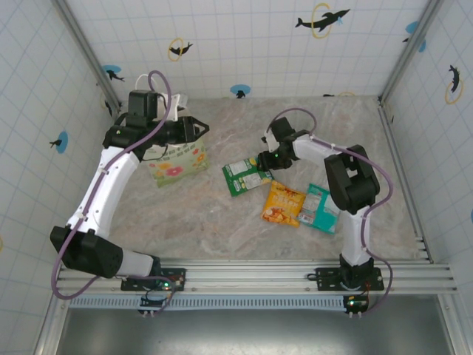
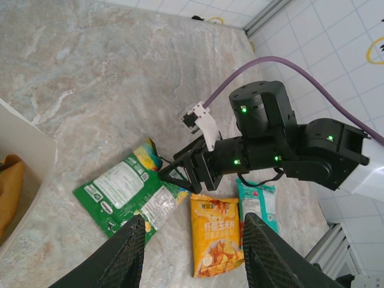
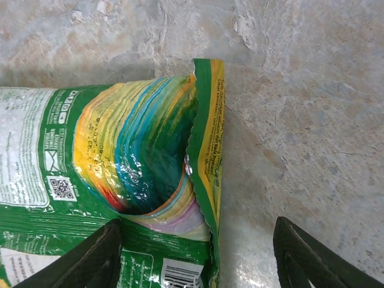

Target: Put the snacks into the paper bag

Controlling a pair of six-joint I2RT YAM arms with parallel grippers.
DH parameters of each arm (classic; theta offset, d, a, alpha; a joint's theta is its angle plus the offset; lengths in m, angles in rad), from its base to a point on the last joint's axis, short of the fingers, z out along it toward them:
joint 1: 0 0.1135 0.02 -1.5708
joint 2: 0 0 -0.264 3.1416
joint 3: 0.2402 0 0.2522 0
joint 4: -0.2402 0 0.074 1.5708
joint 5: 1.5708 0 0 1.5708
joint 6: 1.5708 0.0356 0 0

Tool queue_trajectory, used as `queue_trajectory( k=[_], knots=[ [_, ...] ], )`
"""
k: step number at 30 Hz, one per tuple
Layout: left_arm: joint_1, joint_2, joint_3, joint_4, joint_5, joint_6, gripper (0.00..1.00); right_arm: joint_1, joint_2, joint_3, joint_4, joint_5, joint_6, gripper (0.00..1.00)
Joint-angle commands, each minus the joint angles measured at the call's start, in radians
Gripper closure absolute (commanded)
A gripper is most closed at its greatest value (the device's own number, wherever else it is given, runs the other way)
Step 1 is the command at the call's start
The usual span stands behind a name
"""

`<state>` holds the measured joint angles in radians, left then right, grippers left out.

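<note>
Top view, left of centre: paper bag [image 1: 177, 161], upright on the marble table [image 1: 222, 229], flower print toward the bottom of the frame. Just above and to the right of the bag mouth: left gripper [image 1: 198, 127], fingers spread.

Left wrist view, bottom edge: left gripper [image 2: 195, 257], fingers [image 2: 129, 252] set apart. Left edge of the same frame: cream wall of the paper bag [image 2: 27, 150], with an orange-brown object [image 2: 9, 192] inside. Kind not determinable.

Snacks, all lying flat on the table to the right of the bag:
- Green packet [image 1: 246, 177], centre of the top view, near the bag but clear of it.
- Orange packet [image 1: 284, 203], just below and to the right of the green one.
- Teal-white packet [image 1: 321, 208], edge to edge with the orange one. Contact not resolvable.

Same three in the left wrist view: green packet [image 2: 129, 192], orange packet [image 2: 216, 237], teal-white packet [image 2: 258, 204].

Right gripper [image 1: 260, 160], low over the upper right corner of the green packet; also visible at [image 2: 174, 175].

Right wrist view: right gripper [image 3: 198, 264], fingers [image 3: 90, 258] wide apart at the bottom corners, sealed end of the green packet [image 3: 90, 168] between them. Contact with the packet: cannot tell.
</note>
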<state>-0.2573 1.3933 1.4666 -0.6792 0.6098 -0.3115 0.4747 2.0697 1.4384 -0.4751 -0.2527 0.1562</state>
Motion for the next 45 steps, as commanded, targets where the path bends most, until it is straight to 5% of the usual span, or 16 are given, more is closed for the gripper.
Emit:
queue_trajectory(
  k=[1,6,11,22,45],
  knots=[
    [-0.002,-0.004,-0.001,0.028,0.005,-0.001,0.54,-0.003,0.040,0.029,-0.018,-0.032,-0.017,0.34],
    [-0.002,-0.004,-0.011,0.045,0.006,-0.017,0.54,0.004,0.060,0.001,0.003,-0.046,-0.015,0.44],
    [-0.001,-0.007,-0.012,0.053,0.001,-0.016,0.55,0.005,0.043,-0.038,0.032,-0.038,-0.009,0.66],
    [-0.002,-0.038,-0.064,0.125,-0.004,-0.029,0.56,0.028,-0.164,-0.180,0.132,-0.009,0.012,0.94],
    [-0.002,-0.137,-0.276,0.400,0.125,0.033,0.54,0.137,-0.885,-0.748,0.622,0.099,0.016,1.00]
  ],
)
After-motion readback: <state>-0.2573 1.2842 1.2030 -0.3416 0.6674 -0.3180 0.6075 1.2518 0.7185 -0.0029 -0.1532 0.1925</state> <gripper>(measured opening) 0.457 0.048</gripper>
